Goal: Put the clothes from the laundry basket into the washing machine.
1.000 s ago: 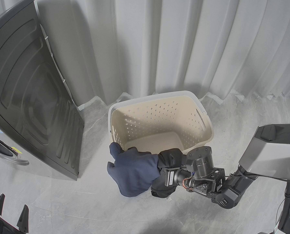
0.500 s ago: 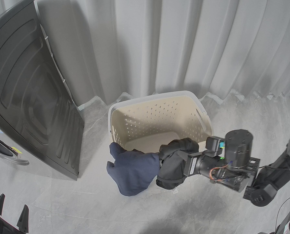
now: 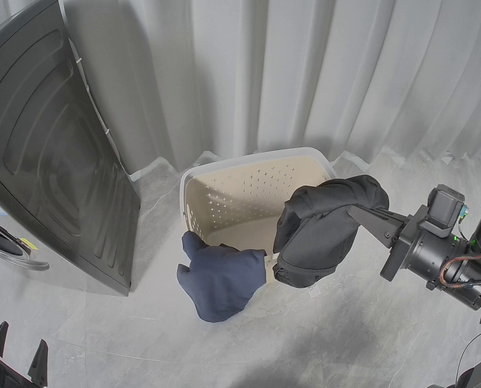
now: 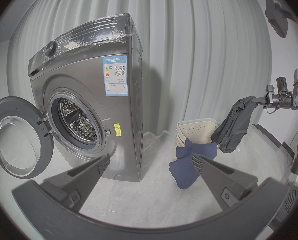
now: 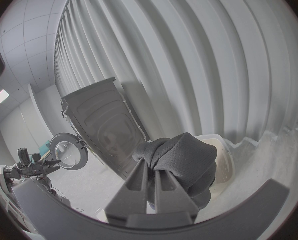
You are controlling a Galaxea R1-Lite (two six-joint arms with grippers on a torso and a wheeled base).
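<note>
Overhead, right gripper (image 3: 359, 211) pinches a limp charcoal garment (image 3: 316, 233) above the perforated cream laundry basket (image 3: 251, 157), navy garment (image 3: 221, 281) draped over its near rim. Left wrist: left gripper (image 4: 149, 156) spread; steel-grey washing machine (image 4: 122, 124), round door (image 4: 18, 137) open. Right wrist: the charcoal garment's knit is dimpled.

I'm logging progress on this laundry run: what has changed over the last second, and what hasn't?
The right gripper, shut on the black garment, lifted it from the front rim of the laundry basket, up and toward the robot's right; it now hangs in the air. The navy garment stays draped over that rim; washing machine and open left gripper unmoved.
</note>
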